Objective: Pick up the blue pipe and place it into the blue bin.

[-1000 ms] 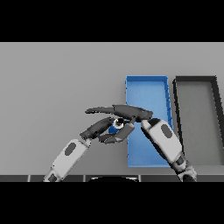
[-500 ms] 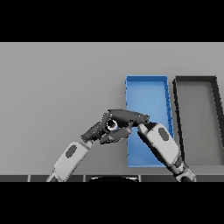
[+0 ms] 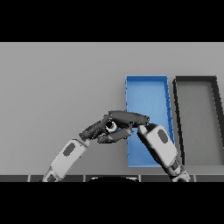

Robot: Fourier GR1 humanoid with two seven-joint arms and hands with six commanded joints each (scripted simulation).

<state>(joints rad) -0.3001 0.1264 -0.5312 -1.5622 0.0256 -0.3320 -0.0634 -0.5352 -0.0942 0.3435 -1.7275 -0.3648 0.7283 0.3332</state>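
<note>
Two hands: meet just left of the blue bin's near-left wall.
Right hand (image 3: pixel 129 117): fingers bent around the pipe, laid over the top.
Left hand (image 3: pixel 101 128): fingers curled under the same spot.
Blue pipe (image 3: pixel 112 126): only a small pale round shows between the hands; I cannot tell which hand bears it.
Blue bin (image 3: pixel 146 79): right beside the hands, with a black bin (image 3: pixel 194 79) further right.
Progress: pipe seems gathered, not yet in the bin; carrying over and releasing remain.

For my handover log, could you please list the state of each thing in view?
Pipe: mostly hidden between both hands, outside the bin.
Left robot hand: curled on pipe.
Right robot hand: fingers over pipe.
Blue bin: empty.
Black bin: empty.
</note>
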